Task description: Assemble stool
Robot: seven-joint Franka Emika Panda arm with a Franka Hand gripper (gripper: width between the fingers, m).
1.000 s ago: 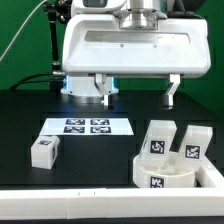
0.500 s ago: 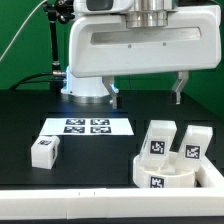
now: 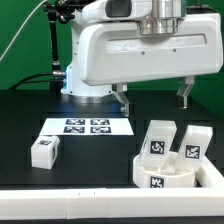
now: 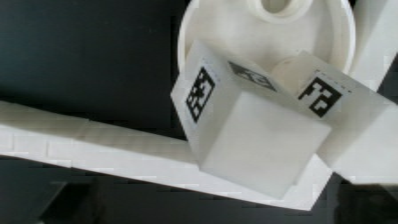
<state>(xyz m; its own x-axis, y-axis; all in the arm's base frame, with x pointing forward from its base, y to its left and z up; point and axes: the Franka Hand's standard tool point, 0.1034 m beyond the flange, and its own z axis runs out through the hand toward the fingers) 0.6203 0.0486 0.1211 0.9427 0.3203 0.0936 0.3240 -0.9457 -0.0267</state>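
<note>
The round white seat (image 3: 160,178) lies flat on the black table (image 3: 25,120), with a square tag on its near rim. Two blocky legs stand upright at the seat. The first leg (image 3: 158,140) is on the seat's side toward the exterior view's left and the second leg (image 3: 196,146) is just beside it. Each shows a tag. It cannot be told whether they sit in the seat's sockets or only stand against its far edge.

In the wrist view the seat (image 4: 240,30) has the first leg (image 4: 240,125) and second leg (image 4: 347,105) overlapping its edge. The white border rail (image 4: 71,140) runs just past them.

The third leg (image 3: 42,151) lies alone, well apart from the seat toward the exterior view's left. The marker board (image 3: 88,126) lies between that leg and the seat, farther back.

The gripper (image 3: 153,97) hangs above the seat and its two legs, clear of them. Its fingers (image 3: 123,101) are spread wide with nothing between them. The border rail (image 3: 60,204) runs along the table edge in front of the seat.
</note>
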